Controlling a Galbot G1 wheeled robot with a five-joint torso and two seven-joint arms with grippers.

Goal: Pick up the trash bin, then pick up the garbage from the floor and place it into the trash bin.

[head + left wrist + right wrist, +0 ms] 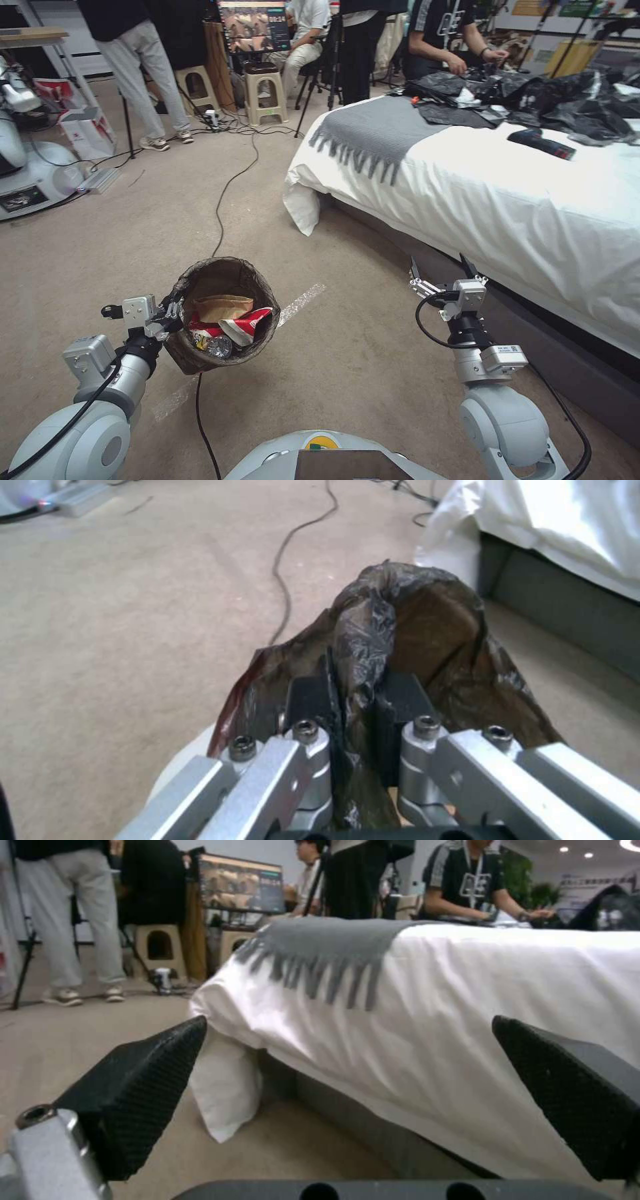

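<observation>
We see the left gripper [175, 312] clamped on the trash bin [257, 280] rim, held above the floor [347, 360], holding garbage [230, 327]; the right gripper [441, 271] hangs apart, empty.

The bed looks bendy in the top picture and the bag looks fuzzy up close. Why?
In the head view, the wide lens curves the bed edge. In the left wrist view, the trash bin bag, pinched in the left tool, sits too near the lens, so it blurs. In the right wrist view, the open right tool has soft-edged fingers.
</observation>
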